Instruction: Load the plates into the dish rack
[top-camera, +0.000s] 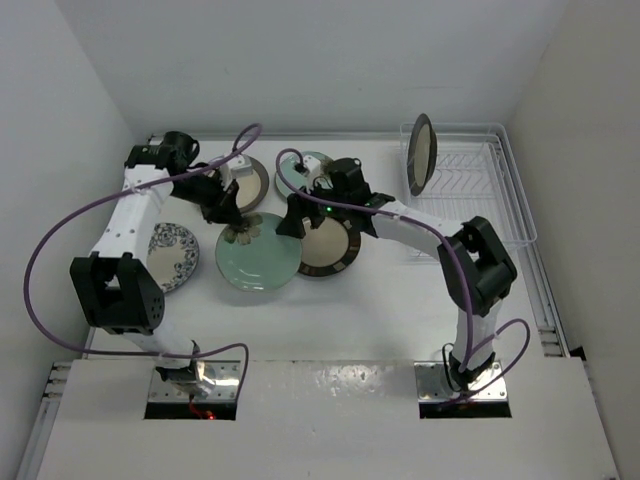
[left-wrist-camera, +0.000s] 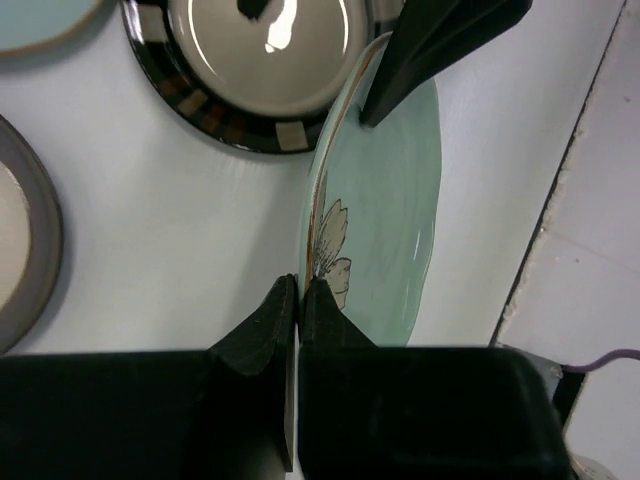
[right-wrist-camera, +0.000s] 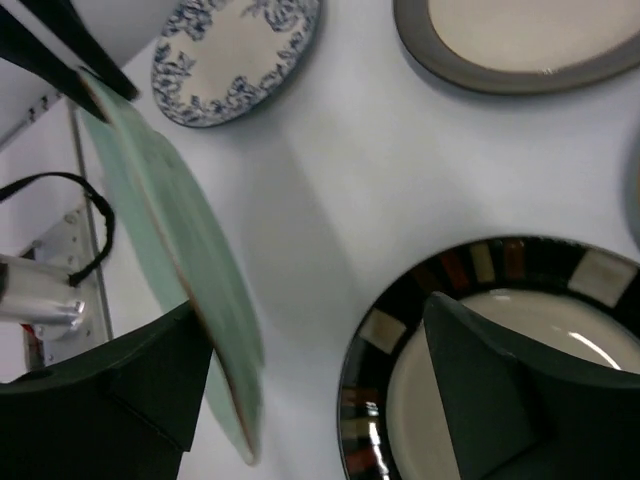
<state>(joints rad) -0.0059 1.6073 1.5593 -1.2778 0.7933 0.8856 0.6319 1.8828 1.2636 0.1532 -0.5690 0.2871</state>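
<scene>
Standing upright in the dish rack (top-camera: 515, 200) is only one plate, a cream plate with a dark grey rim (top-camera: 422, 152), so the loading is judged to be barely begun. A mint-green flowered plate (left-wrist-camera: 385, 220) is held tilted, pinched tight at its rim by the left gripper (left-wrist-camera: 298, 292), while the right gripper (right-wrist-camera: 315, 320) is spread wide around that plate's far edge, with nothing clamped yet. Lying flat on the table (top-camera: 400, 300), well apart from the rack and not yet loaded, are the blue-white patterned plate (top-camera: 172, 255), the brown-rimmed plate (top-camera: 330, 245), a grey-rimmed plate (top-camera: 252, 180) and a second mint-green plate (top-camera: 310, 165).
</scene>
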